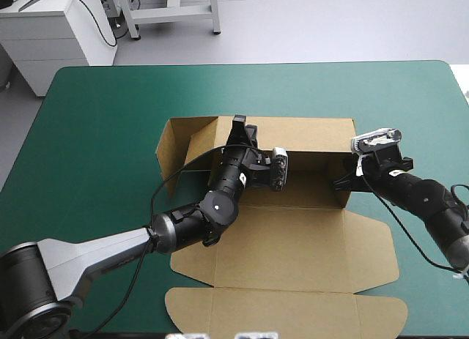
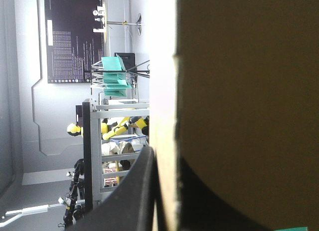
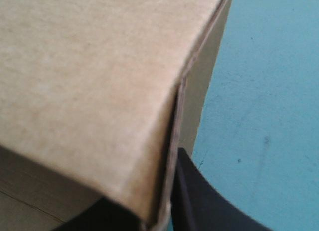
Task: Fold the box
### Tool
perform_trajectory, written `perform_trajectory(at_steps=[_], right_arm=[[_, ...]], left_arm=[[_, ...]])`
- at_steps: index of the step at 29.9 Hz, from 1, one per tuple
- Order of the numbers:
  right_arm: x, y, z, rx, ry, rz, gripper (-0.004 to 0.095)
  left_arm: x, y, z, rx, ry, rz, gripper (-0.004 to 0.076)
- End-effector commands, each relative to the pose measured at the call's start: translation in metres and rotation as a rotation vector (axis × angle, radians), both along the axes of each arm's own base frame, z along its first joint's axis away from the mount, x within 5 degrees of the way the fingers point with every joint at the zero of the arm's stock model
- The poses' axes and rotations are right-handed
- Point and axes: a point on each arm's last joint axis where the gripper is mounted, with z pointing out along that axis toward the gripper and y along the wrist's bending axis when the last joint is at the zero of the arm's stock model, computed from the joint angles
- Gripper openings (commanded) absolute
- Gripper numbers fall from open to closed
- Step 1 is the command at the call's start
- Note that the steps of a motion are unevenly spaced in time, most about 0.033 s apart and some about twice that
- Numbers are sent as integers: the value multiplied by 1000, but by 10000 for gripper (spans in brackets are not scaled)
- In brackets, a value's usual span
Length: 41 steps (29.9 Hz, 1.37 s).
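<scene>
2 grips | L pincer [image 2: 167,163] nipping box [image 1: 293,240] wall | R pincer [image 3: 155,203] same | tips hidden

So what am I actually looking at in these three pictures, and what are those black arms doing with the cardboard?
A robot with two arms at a table with a teal-green cover. One picture looks down from above and behind it; the other two come from a camera on each wrist, looking forward. On the table lies a brown box: a cut board sheet, far walls raised, lid flat nearer the robot. The left gripper pinches a far wall, the right gripper a wall at the box's right end.
</scene>
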Motion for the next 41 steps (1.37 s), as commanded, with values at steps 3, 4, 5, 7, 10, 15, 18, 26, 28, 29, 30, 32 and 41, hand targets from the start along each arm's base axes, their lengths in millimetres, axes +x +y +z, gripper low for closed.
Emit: perform_trajectory(at_steps=[3, 4, 5, 7, 10, 15, 18, 26, 28, 29, 30, 32, 41], right_arm=[[-4, 10, 10, 15, -1, 70, 2], [-5, 9, 10, 9, 0, 71, 3], [-5, 10, 10, 10, 2, 70, 3], [-4, 9, 9, 5, 1, 70, 3], [-3, 8, 10, 0, -13, 58, 3], [0, 6, 13, -4, -50, 21, 2], [0, 5, 14, -5, -58, 14, 3], [12, 6, 19, 15, -62, 0, 3], [20, 7, 21, 28, -58, -8, 3], [23, 7, 21, 29, -55, -10, 3], [27, 8, 22, 30, -59, -10, 3], [32, 8, 24, 32, -60, -11, 3], [45, 9, 37, 59, -92, -37, 4]], left_arm=[[-1, -4, 7, -40, 5, -27, 246], [-1, -4, 7, -40, 5, -27, 294], [-1, -4, 7, -38, 6, -27, 351], [-1, -4, 7, -38, 5, -25, 434], [-2, -4, 7, -37, -1, -18, 456], [-14, -7, 13, -25, -77, 63, 455], [-25, -12, 15, -25, -98, 63, 455], [-55, -22, 34, -77, -118, -20, 389], [-64, -21, 45, -106, -129, -41, 362], [-68, -20, 49, -117, -133, -52, 349], [-72, -19, 55, -134, -139, -60, 342], [-78, -17, 62, -155, -145, -74, 337], [-114, 1, 104, -281, -206, -95, 285]])
